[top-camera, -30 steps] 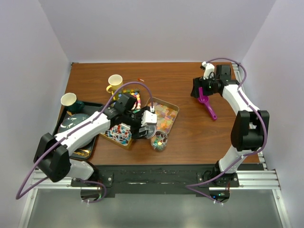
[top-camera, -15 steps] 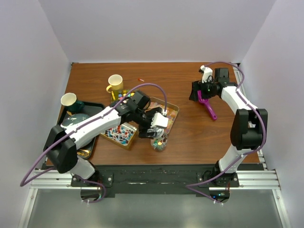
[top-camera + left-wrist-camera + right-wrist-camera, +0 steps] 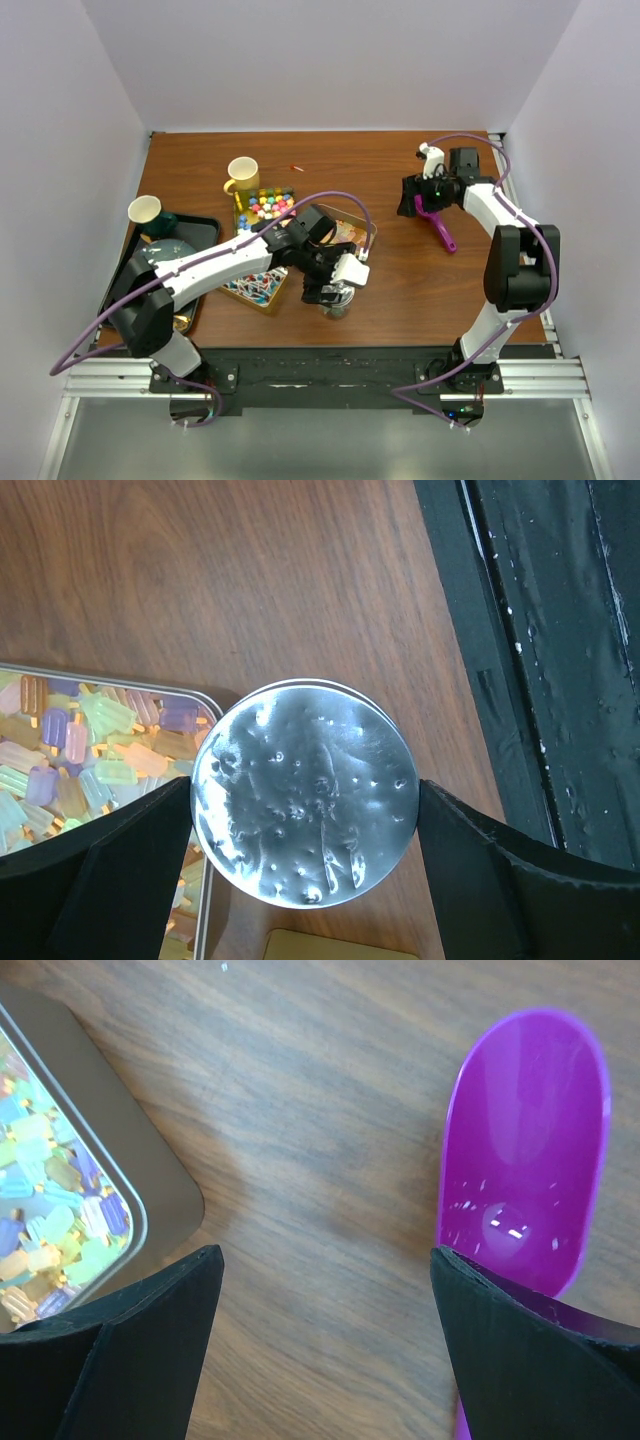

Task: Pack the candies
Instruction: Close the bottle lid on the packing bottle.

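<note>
My left end effector (image 3: 305,810) clamps the lid (image 3: 300,780) near the surface's (image 3: 250,580) front edge, likely for capping candies (image 3: 80,750); right end effector (image 3: 326,1260) hovers apart over the scoop (image 3: 525,1150).

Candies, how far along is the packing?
Done: hard to judge, since the jar under the left gripper is mostly hidden. In hand: that gripper grips a silver lid across its width above the jar, seemingly to cap it. Left: plenty of coloured balls, wrapped sweets and pastel pieces lie unpacked, and the right gripper hangs open beside the purple scoop.
</note>
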Motion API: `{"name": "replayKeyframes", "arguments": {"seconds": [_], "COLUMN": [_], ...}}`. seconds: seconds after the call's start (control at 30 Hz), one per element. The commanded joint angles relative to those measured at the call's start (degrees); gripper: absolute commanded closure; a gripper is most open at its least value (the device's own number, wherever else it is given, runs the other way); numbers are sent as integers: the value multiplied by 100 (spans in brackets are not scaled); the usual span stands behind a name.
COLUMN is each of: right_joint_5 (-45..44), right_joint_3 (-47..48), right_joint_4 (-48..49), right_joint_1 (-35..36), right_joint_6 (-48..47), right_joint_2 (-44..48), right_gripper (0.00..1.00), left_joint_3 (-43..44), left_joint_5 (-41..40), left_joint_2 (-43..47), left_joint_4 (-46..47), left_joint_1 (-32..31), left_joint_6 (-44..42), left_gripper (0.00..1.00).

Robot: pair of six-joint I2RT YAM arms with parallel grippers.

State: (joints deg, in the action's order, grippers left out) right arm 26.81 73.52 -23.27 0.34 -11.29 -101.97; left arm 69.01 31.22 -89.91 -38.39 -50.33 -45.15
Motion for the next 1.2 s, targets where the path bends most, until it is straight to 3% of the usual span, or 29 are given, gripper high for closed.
{"name": "replayKeyframes", "arguments": {"seconds": [0.0,1.17], "right_joint_5": [176,483], "right_joint_3": [-250,-865], "right_joint_4": [138,-55], "right_joint_1": [-16,-16], "right_joint_6": [-84,4], "right_joint_2": [283,749], "right_gripper": [13,13], "left_joint_3": [60,-521], "left_joint_5": [24,-319], "left_joint_2": [-18,105], "left_joint_4": [121,666], "left_joint_1": [-47,-65], "left_joint_6": [155,990], "left_gripper": [16,0]}}
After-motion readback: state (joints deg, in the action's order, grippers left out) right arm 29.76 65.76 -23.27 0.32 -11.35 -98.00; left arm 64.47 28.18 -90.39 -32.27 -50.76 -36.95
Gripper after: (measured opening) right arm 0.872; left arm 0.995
